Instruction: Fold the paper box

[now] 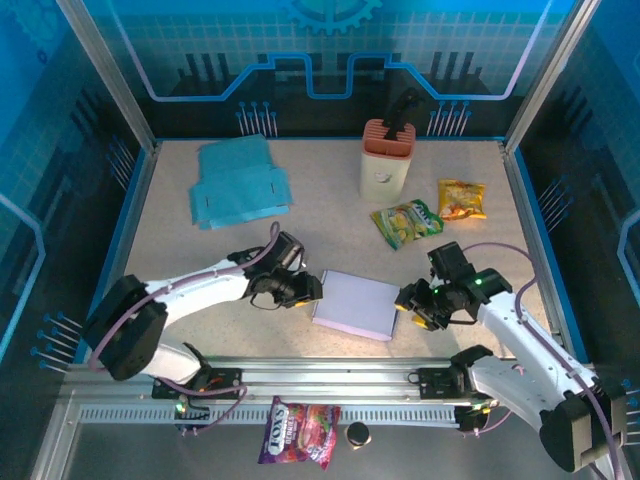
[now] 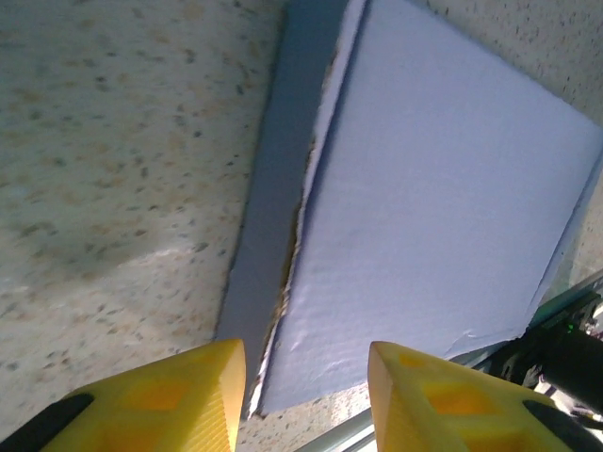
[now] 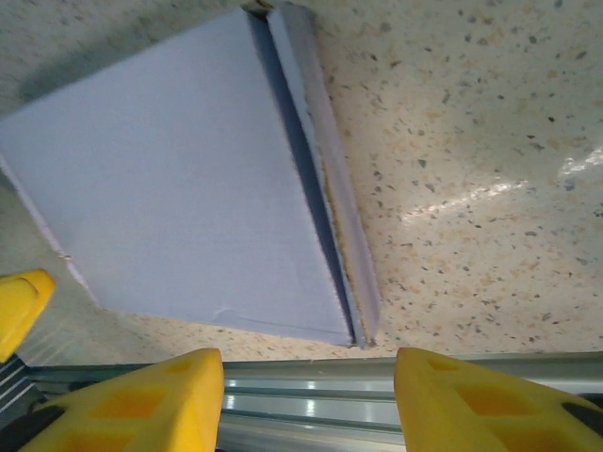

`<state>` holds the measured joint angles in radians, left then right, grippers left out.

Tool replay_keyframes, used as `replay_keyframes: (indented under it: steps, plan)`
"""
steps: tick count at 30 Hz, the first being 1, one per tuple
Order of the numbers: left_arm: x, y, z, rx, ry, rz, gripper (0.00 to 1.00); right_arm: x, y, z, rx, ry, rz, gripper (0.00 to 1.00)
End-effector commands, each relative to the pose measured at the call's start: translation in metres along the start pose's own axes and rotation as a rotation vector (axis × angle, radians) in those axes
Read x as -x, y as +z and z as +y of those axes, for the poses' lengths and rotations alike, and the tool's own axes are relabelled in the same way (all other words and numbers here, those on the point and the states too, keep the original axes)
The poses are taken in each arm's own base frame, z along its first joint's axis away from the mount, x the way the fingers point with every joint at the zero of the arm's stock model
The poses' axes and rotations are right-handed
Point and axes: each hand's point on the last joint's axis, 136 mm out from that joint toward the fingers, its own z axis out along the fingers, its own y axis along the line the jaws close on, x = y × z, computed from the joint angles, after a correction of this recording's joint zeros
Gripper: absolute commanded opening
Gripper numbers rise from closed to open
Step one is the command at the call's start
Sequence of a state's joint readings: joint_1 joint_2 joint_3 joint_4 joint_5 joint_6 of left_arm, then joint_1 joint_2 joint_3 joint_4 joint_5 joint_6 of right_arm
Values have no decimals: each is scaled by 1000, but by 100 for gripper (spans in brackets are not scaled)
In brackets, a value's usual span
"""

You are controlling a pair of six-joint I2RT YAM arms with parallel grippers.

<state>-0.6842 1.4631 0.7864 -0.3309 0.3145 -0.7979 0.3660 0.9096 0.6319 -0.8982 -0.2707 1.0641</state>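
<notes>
Yellow fingers (image 2: pixel 188 381) of the left gripper (image 2: pixel 306 367) fill the bottom of the left wrist view, parted with nothing between them. Just beyond their tips lies the lavender paper box (image 2: pixel 443 217), untouched.

From above, the left arm reaches low across the table, its gripper (image 1: pixel 308 290) just beside the box's (image 1: pixel 356 305) left edge. The right arm bends in from the other side, and the right gripper (image 1: pixel 408 298) sits close to the right edge. Its jaws also stand apart and hold nothing, as the right wrist view (image 3: pixel 309 372) shows.

The left wrist view shows a rough, frayed seam where the lid meets a darker side strip. The right wrist view shows the box's (image 3: pixel 179 188) narrow side wall standing along its edge, with the metal rail (image 3: pixel 377 391) just past the near corner.

The box lies close to the table's front edge. Open tabletop stretches behind it, up to the snack packets (image 1: pixel 407 220), a holder (image 1: pixel 385 158) and a teal sheet (image 1: pixel 240 180).
</notes>
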Motion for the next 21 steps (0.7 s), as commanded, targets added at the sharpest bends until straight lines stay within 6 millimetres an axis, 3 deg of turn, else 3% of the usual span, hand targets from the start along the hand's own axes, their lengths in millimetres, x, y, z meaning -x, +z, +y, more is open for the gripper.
replay_keyframes:
  steps: [1, 8, 15, 21]
  plan:
    - [-7, 7, -4, -12, 47, 85, 39, 0, 6, 1, -5, -60, 18, 53]
    - [-5, 20, -3, -15, 10, 103, 34, 10, 30, 6, -25, -90, 67, 54]
    - [-4, 30, -12, -52, -37, 81, 29, 34, 48, 13, -33, -85, 86, 52]
    - [-2, 46, -32, -89, -70, 70, 26, 65, 41, 16, -70, -81, 71, 49]
